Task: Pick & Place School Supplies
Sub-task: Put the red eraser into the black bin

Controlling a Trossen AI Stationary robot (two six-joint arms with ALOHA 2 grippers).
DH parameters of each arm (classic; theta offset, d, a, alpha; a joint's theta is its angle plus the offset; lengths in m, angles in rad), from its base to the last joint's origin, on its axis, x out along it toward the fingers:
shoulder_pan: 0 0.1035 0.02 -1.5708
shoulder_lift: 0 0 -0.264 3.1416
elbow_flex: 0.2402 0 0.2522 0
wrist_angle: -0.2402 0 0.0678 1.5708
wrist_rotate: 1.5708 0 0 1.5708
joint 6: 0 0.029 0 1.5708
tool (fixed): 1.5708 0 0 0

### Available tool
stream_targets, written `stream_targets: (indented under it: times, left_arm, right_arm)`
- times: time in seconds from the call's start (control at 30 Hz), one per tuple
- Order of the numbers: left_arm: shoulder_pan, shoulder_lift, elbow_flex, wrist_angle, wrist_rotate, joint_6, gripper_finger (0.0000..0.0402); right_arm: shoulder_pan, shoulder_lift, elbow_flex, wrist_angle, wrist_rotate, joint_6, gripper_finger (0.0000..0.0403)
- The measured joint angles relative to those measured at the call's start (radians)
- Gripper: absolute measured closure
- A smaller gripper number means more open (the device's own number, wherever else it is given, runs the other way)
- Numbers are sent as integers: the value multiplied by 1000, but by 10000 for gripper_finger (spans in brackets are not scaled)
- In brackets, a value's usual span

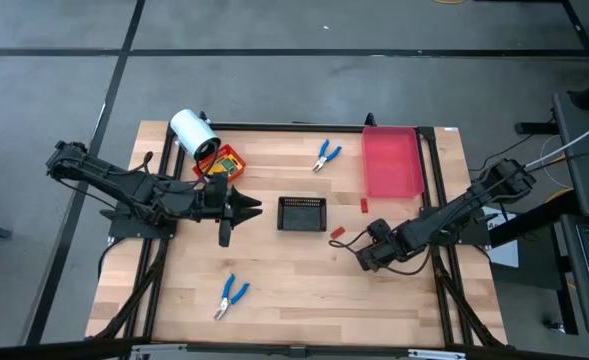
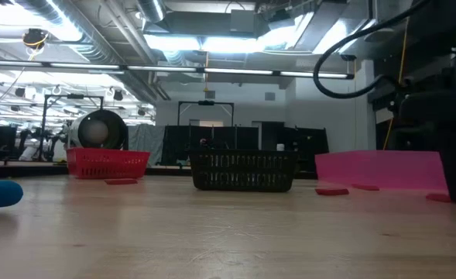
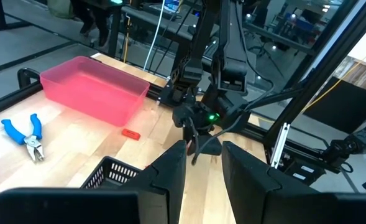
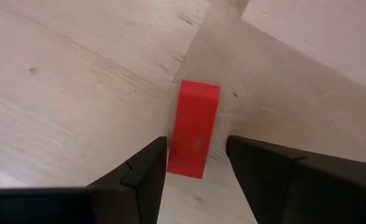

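Note:
My right gripper (image 4: 196, 149) is open and points down at the table. A small red rectangular piece (image 4: 193, 124) lies flat there, its near end between the two fingertips, with one finger (image 4: 150, 167) close beside it. From above, that gripper (image 1: 354, 248) hides the red piece (image 1: 337, 233). A second red piece (image 1: 364, 205) lies by the pink tray. My left gripper (image 1: 242, 210) is open, hovering left of the black basket (image 1: 302, 213). Blue-handled pliers (image 1: 324, 155) lie at the far side, another pair (image 1: 231, 297) near the front edge. Yellow-orange boxes (image 1: 224, 160) sit in the red basket.
The pink tray (image 1: 391, 160) stands at the far right, and the white roll (image 1: 192, 132) leans on the red basket (image 2: 108, 163) at the far left. In the left wrist view the black basket's rim (image 3: 117, 169) is just ahead of the fingers, with the right arm (image 3: 201, 112) beyond.

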Motion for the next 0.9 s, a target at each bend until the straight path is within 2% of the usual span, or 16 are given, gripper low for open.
stream_targets:
  times: [0.4,0.53,0.9]
  left_arm:
    - [0,0,0,0,0,-14,302]
    - [0,0,0,0,0,-14,302]
    - [0,0,0,0,15,-13,302]
  right_arm:
    - [1,-10,25,-7,34,-6,263]
    - [-2,-16,55,-4,87,-11,265]
    - [-8,-13,54,4,87,-12,266]
